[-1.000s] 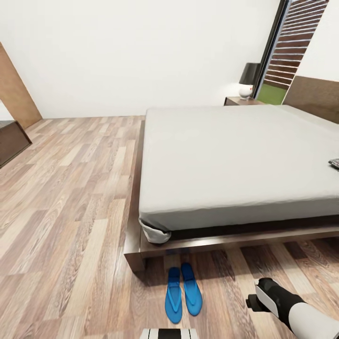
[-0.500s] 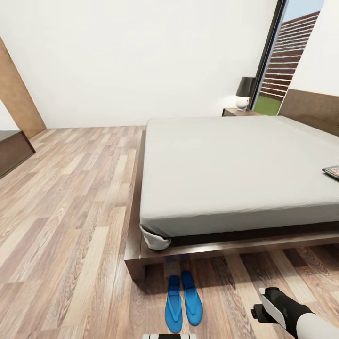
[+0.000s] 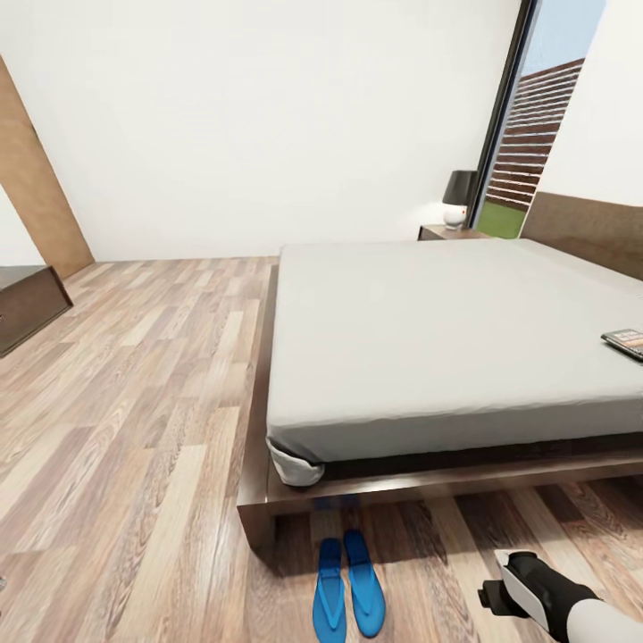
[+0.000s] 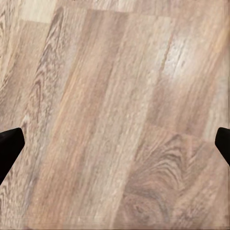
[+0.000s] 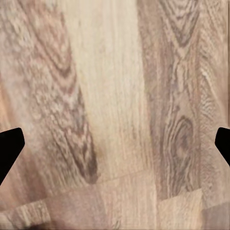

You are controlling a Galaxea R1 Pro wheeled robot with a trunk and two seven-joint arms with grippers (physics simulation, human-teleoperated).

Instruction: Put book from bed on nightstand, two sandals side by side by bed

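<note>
The bed (image 3: 446, 339), a grey mattress on a dark wooden frame, spans the middle and right of the head view. The book (image 3: 627, 342) lies flat on the mattress at the picture's right edge, partly cut off. The two sandals (image 3: 348, 589), bright blue, lie side by side on the plank floor just off the bed's near corner. A nightstand (image 3: 451, 233) stands beyond the bed near the window. My right forearm (image 3: 536, 598) hangs low to the right of the sandals. My left gripper (image 4: 115, 146) and right gripper (image 5: 115, 143) are both open over bare floor.
A black-shaded lamp (image 3: 459, 196) stands on the nightstand. The headboard (image 3: 589, 228) rises at the right and a tall window (image 3: 527, 134) beside it. A wooden panel (image 3: 36, 179) and a dark low cabinet (image 3: 27, 304) are at the left. Wide wood floor (image 3: 134, 402) lies left of the bed.
The whole head view has shifted, so the bed and sandals sit lower in the picture and more of the book shows. The sandals and book have not moved.
</note>
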